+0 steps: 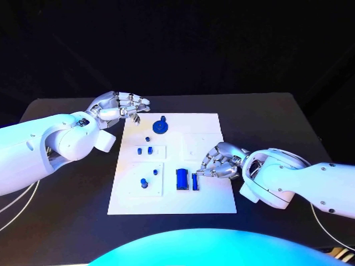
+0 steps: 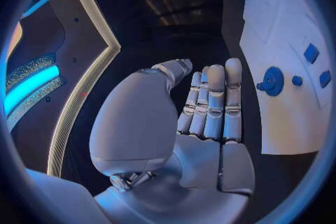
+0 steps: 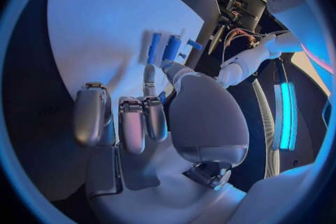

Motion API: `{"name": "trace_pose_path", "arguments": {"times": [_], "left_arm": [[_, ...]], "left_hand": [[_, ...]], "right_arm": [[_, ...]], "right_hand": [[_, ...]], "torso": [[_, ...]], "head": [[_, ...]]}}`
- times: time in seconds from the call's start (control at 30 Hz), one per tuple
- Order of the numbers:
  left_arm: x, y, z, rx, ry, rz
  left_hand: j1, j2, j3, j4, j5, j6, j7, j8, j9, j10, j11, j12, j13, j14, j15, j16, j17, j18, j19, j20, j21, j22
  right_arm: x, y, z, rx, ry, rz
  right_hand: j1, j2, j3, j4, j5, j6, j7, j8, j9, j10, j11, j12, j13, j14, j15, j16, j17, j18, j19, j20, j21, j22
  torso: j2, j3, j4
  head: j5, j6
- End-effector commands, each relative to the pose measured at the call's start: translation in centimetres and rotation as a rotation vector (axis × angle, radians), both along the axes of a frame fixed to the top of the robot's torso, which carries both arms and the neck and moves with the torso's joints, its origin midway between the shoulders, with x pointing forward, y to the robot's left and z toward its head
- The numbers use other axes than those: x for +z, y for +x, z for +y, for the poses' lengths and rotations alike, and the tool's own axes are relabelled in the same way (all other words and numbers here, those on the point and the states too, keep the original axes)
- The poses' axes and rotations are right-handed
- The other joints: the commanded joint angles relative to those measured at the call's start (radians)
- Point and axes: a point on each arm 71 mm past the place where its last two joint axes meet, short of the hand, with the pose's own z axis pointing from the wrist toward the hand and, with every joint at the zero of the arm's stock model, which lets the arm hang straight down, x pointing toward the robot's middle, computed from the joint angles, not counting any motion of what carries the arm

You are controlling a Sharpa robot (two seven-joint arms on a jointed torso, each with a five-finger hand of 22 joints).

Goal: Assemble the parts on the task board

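Two hands are hovering: left hand (image 1: 117,106) curled, holding nothing, beside the gear part (image 1: 161,126); right hand (image 1: 220,160) fingers (image 3: 133,123) bent emptily beside two blue blocks (image 1: 181,178) lying flat on the task board (image 1: 209,199).

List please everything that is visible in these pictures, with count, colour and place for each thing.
table: one, black, under everything.
task board: one, white, middle of the table.
gear-shaped part: one, blue, far end of the board, near the left hand.
small parts: several, blue, left half of the board, in its middle and near sections.
bar parts lying flat: two, blue, near-centre of the board, beside the right hand.
left hand: one, silver, at the board's far left corner, holding nothing.
right hand: one, silver, over the board's right side, fingers curled.
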Motion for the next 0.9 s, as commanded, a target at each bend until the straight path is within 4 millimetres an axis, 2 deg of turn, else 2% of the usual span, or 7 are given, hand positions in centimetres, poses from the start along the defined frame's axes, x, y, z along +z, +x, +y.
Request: {"name": "trace_pose_path", "arguments": {"times": [0.03,0.27,0.4,0.6,0.73,0.87,0.9], "left_arm": [[-0.3,0.0,-0.2,0.005,-0.027,0.005],[-1.0,0.8,-0.4,0.05,-0.047,0.002],[-1.4,1.4,0.0,0.101,-0.062,-0.002],[-2.1,2.9,1.2,0.219,-0.115,0.011],[-2.6,4.1,1.8,0.288,-0.106,-0.019],[-2.9,5.0,2.2,0.364,-0.094,-0.06],[-3.0,5.1,2.2,0.378,-0.093,-0.068]], "left_hand": [[-0.005,0.004,-0.001,0.005,0.001,-0.008,0.001,0.006,0.0,-0.007,0.0,0.004,0.001,-0.003,-0.001,-0.002,-0.002,0.007,-0.001,0.002,-0.005,-0.001],[-0.011,0.003,-0.003,0.009,0.001,-0.011,0.001,0.006,0.0,-0.008,0.0,0.004,0.001,-0.005,-0.001,-0.003,-0.002,0.007,-0.003,0.003,-0.007,-0.002],[-0.015,0.001,-0.003,0.014,0.0,-0.016,0.001,0.008,-0.001,-0.014,0.001,0.005,0.0,-0.033,0.001,-0.024,-0.011,0.007,-0.018,0.005,-0.022,-0.01],[-0.016,0.0,-0.005,0.018,-0.002,-0.031,-0.002,0.012,-0.003,-0.025,0.002,0.005,-0.004,-0.112,0.008,-0.114,-0.054,0.007,-0.067,0.01,-0.091,-0.048],[-0.022,-0.005,-0.013,0.03,-0.003,-0.061,-0.001,0.007,-0.017,-0.038,0.012,-0.026,-0.036,-0.182,0.027,-0.275,-0.132,0.005,-0.128,0.03,-0.215,-0.12],[-0.03,-0.01,-0.038,0.061,-0.003,-0.099,-0.014,-0.014,-0.046,-0.08,0.061,-0.11,-0.097,-0.342,0.104,-0.577,-0.247,-0.025,-0.314,0.107,-0.541,-0.313],[-0.018,-0.002,-0.07,0.068,-0.001,-0.102,-0.02,-0.024,-0.06,-0.086,0.071,-0.141,-0.122,-0.339,0.115,-0.663,-0.271,-0.003,-0.301,0.138,-0.637,-0.383]], "right_arm": [[1.5,1.1,-0.1,-0.018,0.245,-0.059],[3.3,5.7,-3.1,-0.151,0.441,-0.152],[3.7,8.3,-5.0,-0.233,0.505,-0.196],[3.7,12.9,-8.2,-0.336,0.577,-0.265],[3.5,14.9,-9.3,-0.375,0.63,-0.257],[3.3,16.6,-9.7,-0.394,0.682,-0.246],[3.3,16.8,-9.7,-0.396,0.687,-0.247]], "right_hand": [[0.002,-0.013,-0.007,0.004,-0.001,-0.014,0.006,-0.005,-0.001,0.06,0.009,-0.01,0.2,0.084,0.011,-0.005,0.164,0.017,-0.007,0.007,-0.029,0.166],[0.035,-0.017,-0.044,0.002,-0.001,-0.081,0.036,-0.021,0.0,-0.032,0.037,-0.18,0.098,0.046,0.035,-0.073,0.024,0.058,-0.096,0.031,-0.298,0.095],[0.079,-0.006,-0.04,-0.012,-0.001,-0.161,0.07,-0.023,0.003,-0.282,0.069,-0.554,-0.143,-0.107,0.067,-0.292,-0.324,0.124,-0.302,0.061,-0.809,-0.07],[0.115,-0.001,0.003,-0.008,-0.002,-0.238,0.105,-0.026,-0.035,-0.489,0.11,-0.81,-0.398,-0.364,0.114,-0.596,-0.653,0.124,-0.436,0.113,-0.979,-0.204],[0.123,-0.009,0.04,0.006,-0.001,-0.243,0.121,-0.032,-0.074,-0.519,0.13,-0.939,-0.583,-0.465,0.143,-0.726,-0.726,0.126,-0.494,0.147,-1.076,-0.303],[0.122,-0.008,0.067,0.004,-0.003,-0.244,0.155,-0.079,-0.14,-0.533,0.167,-1.114,-0.853,-0.509,0.191,-1.001,-0.883,0.13,-0.57,0.197,-1.131,-0.484],[0.125,-0.007,0.069,0.0,-0.002,-0.244,0.154,-0.084,-0.147,-0.544,0.175,-1.132,-0.877,-0.526,0.196,-1.034,-0.898,0.127,-0.582,0.201,-1.133,-0.504]], "torso": [[-0.013,-0.0034,-0.0036],[-0.037,-0.0125,-0.014],[-0.047,-0.0159,-0.0165],[-0.063,-0.017,-0.0154],[-0.073,-0.0129,-0.0108],[-0.076,-0.0095,-0.0105],[-0.076,-0.0083,-0.0098]], "head": [[0.002,0.007],[0.01,0.039],[0.01,0.068],[0.013,0.115],[0.018,0.138],[0.022,0.157],[0.022,0.161]]}}
